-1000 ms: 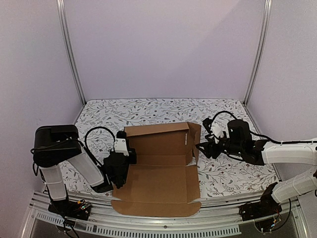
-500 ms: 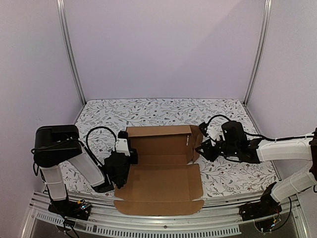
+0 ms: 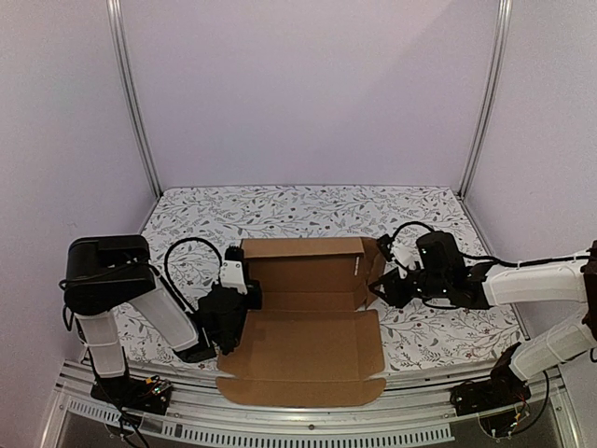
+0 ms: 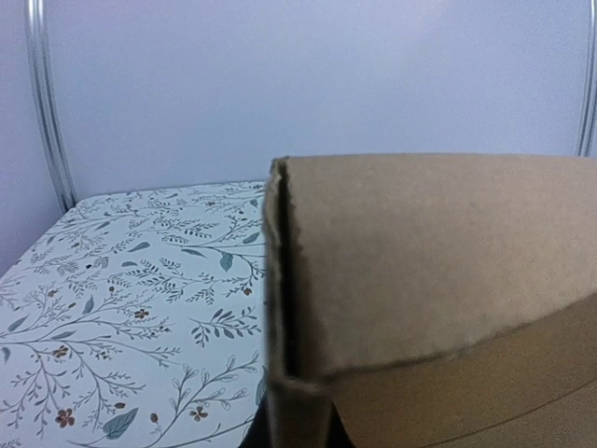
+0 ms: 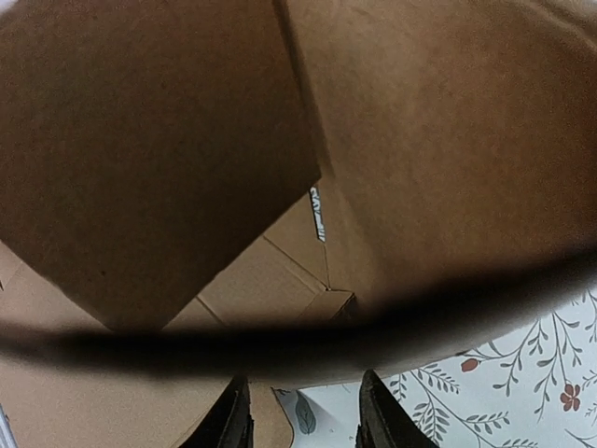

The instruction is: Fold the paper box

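Note:
The paper box (image 3: 303, 347) is a brown cardboard sheet, partly folded. Its base lies flat at the table's front and its back wall (image 3: 300, 271) stands up. My left gripper (image 3: 227, 315) is at the box's left edge. In the left wrist view (image 4: 293, 439) its dark fingers sit on either side of a doubled, upright cardboard edge (image 4: 280, 308). My right gripper (image 3: 381, 286) is at the raised right flap (image 3: 369, 266). In the right wrist view (image 5: 306, 420) its fingers (image 5: 233, 418) stand apart under the flap's edge, and cardboard (image 5: 168, 159) fills the view.
The floral table cover (image 3: 280, 210) runs to the back wall. Metal frame posts (image 3: 133, 103) stand at the back corners, and a metal rail (image 3: 308, 425) runs along the near edge under the box's front flap.
My right gripper has moved down at the right flap. The back wall and the right flap stand more upright. The box and my left gripper have shifted slightly to the right.

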### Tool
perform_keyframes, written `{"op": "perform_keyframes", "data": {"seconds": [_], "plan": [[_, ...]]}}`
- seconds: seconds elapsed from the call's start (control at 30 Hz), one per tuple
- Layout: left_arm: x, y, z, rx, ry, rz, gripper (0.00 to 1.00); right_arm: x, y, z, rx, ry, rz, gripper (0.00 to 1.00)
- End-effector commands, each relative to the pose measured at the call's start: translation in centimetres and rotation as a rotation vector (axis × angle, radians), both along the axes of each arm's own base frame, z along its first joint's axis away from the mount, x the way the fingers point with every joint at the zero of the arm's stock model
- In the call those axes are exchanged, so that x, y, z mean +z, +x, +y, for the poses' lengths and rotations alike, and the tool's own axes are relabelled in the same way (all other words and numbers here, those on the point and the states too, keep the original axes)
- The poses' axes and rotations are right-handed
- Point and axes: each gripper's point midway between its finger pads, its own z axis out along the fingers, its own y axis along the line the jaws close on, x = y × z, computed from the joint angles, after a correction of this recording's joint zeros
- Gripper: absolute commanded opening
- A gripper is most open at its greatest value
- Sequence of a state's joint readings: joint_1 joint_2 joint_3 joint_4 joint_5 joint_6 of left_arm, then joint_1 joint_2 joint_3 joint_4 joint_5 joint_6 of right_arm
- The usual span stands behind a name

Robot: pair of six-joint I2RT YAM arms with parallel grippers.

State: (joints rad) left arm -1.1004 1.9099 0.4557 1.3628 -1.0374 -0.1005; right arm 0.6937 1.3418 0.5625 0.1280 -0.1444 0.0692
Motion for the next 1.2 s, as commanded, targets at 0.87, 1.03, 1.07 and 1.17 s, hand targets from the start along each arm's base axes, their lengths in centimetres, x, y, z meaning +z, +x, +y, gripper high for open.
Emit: {"op": "perform_keyframes", "data": {"seconds": [0.87,1.03,1.07,1.17], "plan": [[-2.8,-0.9,-1.1,-0.063,0.127,0.064,0.00,3.6,1.0,-0.9,0.075,-0.019,-0.172,0.70],[-2.7,-0.9,-1.2,-0.060,0.135,0.062,0.00,3.8,0.6,0.2,0.132,0.018,-0.141,0.69],[-2.8,-0.8,-1.2,-0.059,0.136,0.062,0.00,3.7,0.5,0.3,0.133,0.022,-0.130,0.70],[-2.7,-0.8,-1.3,-0.058,0.134,0.062,0.00,3.7,0.3,0.1,0.119,0.020,-0.100,0.72]]}}
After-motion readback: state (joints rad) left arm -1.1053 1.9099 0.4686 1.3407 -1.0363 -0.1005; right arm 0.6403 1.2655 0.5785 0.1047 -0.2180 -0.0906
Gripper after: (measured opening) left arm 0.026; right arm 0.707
